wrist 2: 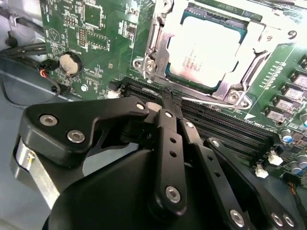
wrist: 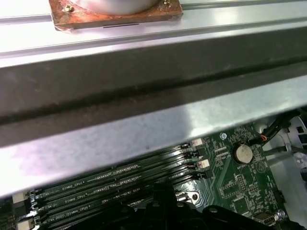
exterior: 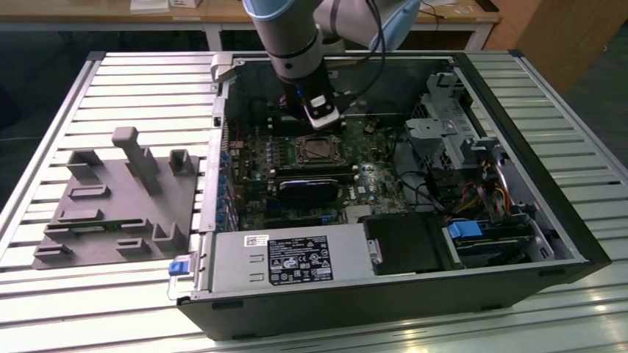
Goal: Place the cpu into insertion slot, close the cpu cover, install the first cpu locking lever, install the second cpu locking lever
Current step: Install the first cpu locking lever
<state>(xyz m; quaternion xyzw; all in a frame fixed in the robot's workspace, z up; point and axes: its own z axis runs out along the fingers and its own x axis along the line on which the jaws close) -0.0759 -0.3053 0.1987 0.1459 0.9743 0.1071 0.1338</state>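
Observation:
In the second wrist view the cpu (wrist 2: 204, 48), pale and silvery, lies in the insertion slot (exterior: 316, 149). The silver cpu cover (wrist 2: 160, 48) is folded flat around it. A thin silver locking lever (wrist 2: 216, 103) runs along the slot's edge next to the black memory slots (wrist 2: 225, 127). My gripper (wrist 2: 166, 98) has its black fingers brought together, with the tips right at that lever's end. They do not clamp the lever. In the exterior view the gripper (exterior: 322, 121) hangs just behind the slot inside the open computer case.
The case's metal walls (exterior: 220, 140) close in the motherboard. A power supply (exterior: 294, 257) sits at the front and a drive cage with cables (exterior: 461, 147) on the exterior view's right. A grey fixture block (exterior: 118, 198) stands outside the case. A coin battery (wrist: 242, 152) lies near the memory slots.

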